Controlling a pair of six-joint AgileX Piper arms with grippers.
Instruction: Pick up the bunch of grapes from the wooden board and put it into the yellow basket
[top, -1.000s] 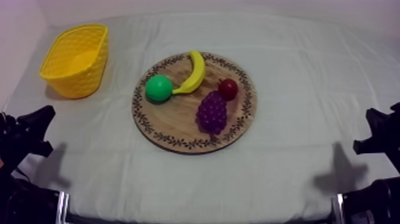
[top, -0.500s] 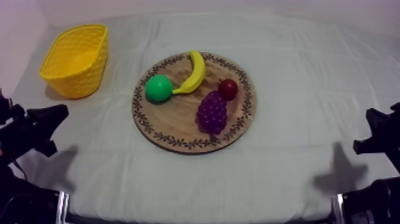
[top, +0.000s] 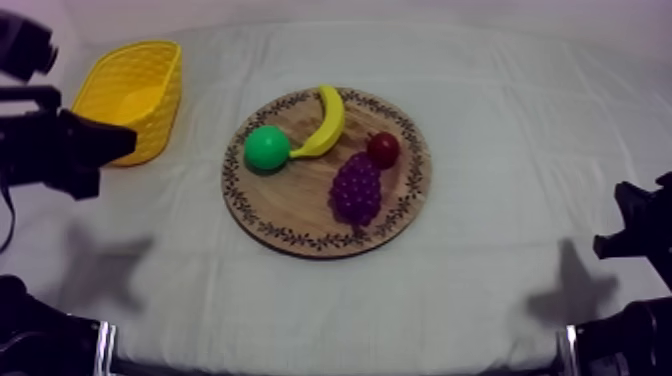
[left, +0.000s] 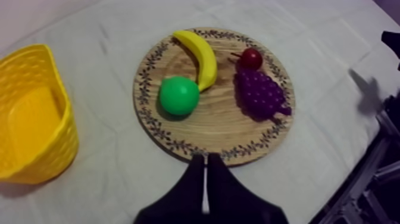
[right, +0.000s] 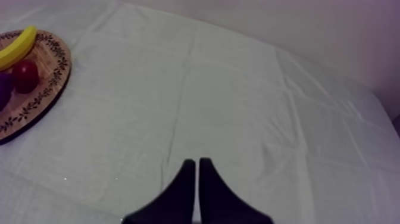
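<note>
The bunch of grapes (top: 357, 187) lies on the wooden board (top: 290, 205), on the side of the board away from the yellow basket (top: 150, 95). The small red fruit (top: 383, 149) sits right at its end and seems to touch it, though I can't be sure from here. The left gripper (left: 205, 159) hangs off the board's rim on the basket side. Its fingers are pressed together into a narrow wedge and hold nothing. The right gripper (right: 195, 162) is well off the board on the far side, over bare cloth, and its fingers are likewise closed and empty.

From here, the fingers would need to spread before coming down, or they would simply poke the bunch. The grapes are a knobbly, glossy purple cluster, so a shallow pinch could slide off the bumps. A wide approach may knock the red fruit, which is smooth and round and would likely roll. The round green fruit (top: 267, 148) and the curved banana (top: 328, 120) lie on the basket side of the board, where a low carry could clip them. The basket looks like light, woven plastic, so a careless drop might tip it on the soft, creased worktop (top: 480, 290) cloth.
</note>
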